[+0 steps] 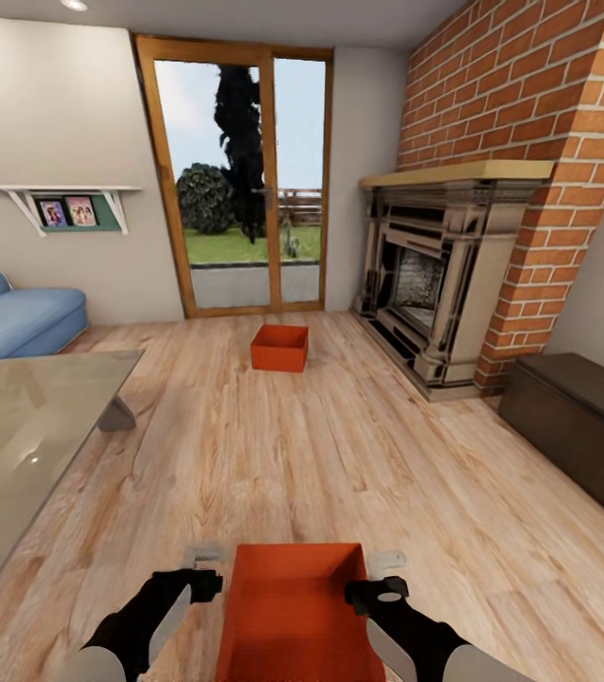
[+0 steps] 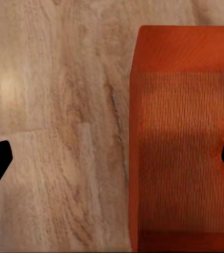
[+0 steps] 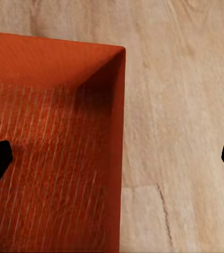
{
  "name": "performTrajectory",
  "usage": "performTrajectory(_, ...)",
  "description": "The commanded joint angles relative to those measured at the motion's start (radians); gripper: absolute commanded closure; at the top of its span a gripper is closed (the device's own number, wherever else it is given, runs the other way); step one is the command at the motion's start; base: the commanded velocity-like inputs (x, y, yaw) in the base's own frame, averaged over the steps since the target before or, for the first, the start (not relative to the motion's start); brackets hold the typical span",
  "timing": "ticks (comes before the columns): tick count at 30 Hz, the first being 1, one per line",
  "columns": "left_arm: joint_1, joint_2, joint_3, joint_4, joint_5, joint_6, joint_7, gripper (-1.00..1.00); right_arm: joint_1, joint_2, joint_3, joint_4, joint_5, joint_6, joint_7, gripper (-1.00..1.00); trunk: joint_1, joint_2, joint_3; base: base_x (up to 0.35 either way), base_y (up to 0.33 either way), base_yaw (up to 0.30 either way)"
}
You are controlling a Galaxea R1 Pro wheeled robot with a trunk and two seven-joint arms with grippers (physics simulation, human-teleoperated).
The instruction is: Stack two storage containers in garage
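Light wood planks (image 1: 340,455) are stretching across the living room. Left gripper (image 2: 112,158) is straddling the near storage container's (image 1: 293,616) left wall, jaws spread wide; right gripper (image 3: 112,158) is straddling its right wall, likewise apart. Second storage container (image 1: 279,348) is sitting well ahead, near the glass door (image 1: 236,180).

The head camera looked forward and down across the plank floor (image 1: 340,455) toward the glass door (image 1: 240,180). Each wrist camera faced straight down, close above the near storage container (image 1: 293,616) (image 2: 183,142) (image 3: 54,142), one over each long wall. All three views shared that container and the floor beside it.
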Motion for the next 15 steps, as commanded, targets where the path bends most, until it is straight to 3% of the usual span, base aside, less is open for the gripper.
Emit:
performTrajectory(1,-0.005,-0.014,-0.007,0.024,0.009,-0.014,0.003,-1.00,-0.001,0.000,0.007,0.001,-0.004,0.004,-0.008,-1.00,0.000,-0.001,-0.003,0.000,0.000,0.068)
performTrajectory(2,-0.010,-0.038,-0.008,0.063,0.008,-0.043,-0.004,-1.00,-0.001,0.003,0.007,0.008,-0.005,0.002,-0.006,-1.00,0.000,-0.001,-0.004,0.000,0.000,0.068)
performTrajectory(4,-0.012,-0.048,-0.008,0.082,0.008,-0.055,-0.006,-1.00,-0.001,0.006,0.006,0.012,-0.006,0.001,-0.003,-1.00,0.000,-0.001,-0.007,0.000,0.000,0.068)
performTrajectory(10,-0.013,-0.058,-0.009,0.188,0.008,-0.125,-0.009,-1.00,-0.001,0.006,0.006,0.020,-0.009,-0.041,0.001,-1.00,0.000,-0.001,-0.017,0.000,0.000,0.068)
performTrajectory(15,-0.014,-0.066,-0.009,0.210,0.007,-0.149,-0.009,-1.00,-0.001,-0.002,0.006,0.054,-0.010,-0.060,0.005,-1.00,0.000,-0.001,-0.025,0.000,0.000,0.057)
